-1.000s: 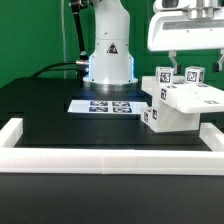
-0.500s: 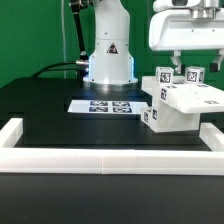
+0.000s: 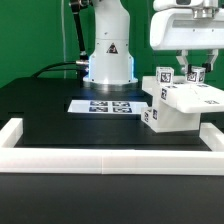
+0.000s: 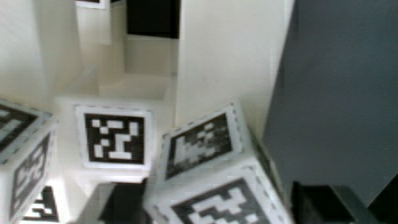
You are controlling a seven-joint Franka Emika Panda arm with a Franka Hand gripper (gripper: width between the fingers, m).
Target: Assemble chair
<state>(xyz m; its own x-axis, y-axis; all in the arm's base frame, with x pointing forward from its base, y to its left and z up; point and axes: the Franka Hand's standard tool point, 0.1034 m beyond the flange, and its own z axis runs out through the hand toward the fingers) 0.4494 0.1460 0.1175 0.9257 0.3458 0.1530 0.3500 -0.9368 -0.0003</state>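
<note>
Exterior view: chair (image 3: 180, 102) directly beneath the hand (image 3: 190, 67), fingers astride its top.

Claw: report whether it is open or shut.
Closing on a tagged piece of the chair: the claw has its fingers either side of that upright piece.

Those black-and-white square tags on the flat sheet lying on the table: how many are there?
4, in two rows on the marker board, in front of the robot's base; the chair may hide more at its end.
</note>
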